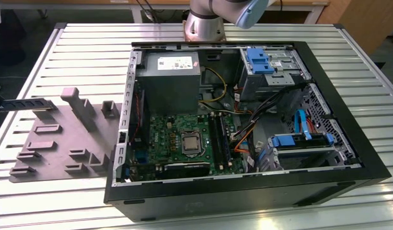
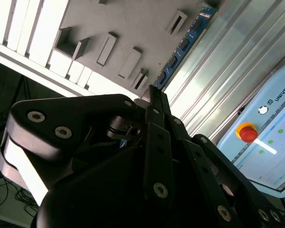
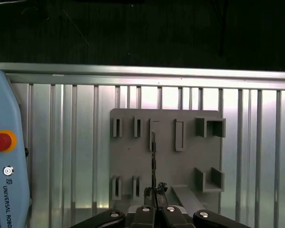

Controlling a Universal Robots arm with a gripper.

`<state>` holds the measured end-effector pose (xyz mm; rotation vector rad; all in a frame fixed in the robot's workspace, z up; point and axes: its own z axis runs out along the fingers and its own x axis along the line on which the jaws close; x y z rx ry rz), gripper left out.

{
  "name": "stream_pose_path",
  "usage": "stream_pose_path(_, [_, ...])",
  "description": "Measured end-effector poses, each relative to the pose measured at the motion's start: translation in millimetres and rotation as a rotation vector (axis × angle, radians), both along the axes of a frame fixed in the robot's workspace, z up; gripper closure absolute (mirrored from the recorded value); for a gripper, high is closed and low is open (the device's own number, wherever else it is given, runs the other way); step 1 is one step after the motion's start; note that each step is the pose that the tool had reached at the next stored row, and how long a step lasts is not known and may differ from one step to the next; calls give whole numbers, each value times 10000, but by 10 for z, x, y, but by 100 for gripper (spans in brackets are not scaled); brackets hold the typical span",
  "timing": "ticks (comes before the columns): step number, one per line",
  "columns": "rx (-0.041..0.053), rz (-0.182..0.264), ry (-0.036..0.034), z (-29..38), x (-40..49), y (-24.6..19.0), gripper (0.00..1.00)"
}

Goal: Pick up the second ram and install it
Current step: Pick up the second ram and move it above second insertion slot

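I'm gripping the second ram by one end, gripper pinched closed on it. It's hanging edge-on over the grey tray, well apart from the green board. That's leaving its long edge free, I reckon.

Bright overhead light, probably; glare on table.

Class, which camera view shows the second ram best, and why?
The second wrist view: the second ram shows its flat side with chips, running out from the jaws. The first wrist view shows it edge-on, a thin dark line over the grey tray. The exterior view shows one end at its left edge.
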<state>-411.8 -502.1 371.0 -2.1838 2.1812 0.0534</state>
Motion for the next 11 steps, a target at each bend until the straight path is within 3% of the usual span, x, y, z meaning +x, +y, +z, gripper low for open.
stream_pose_path(11, [41,-1,-6,57,0,0,89])
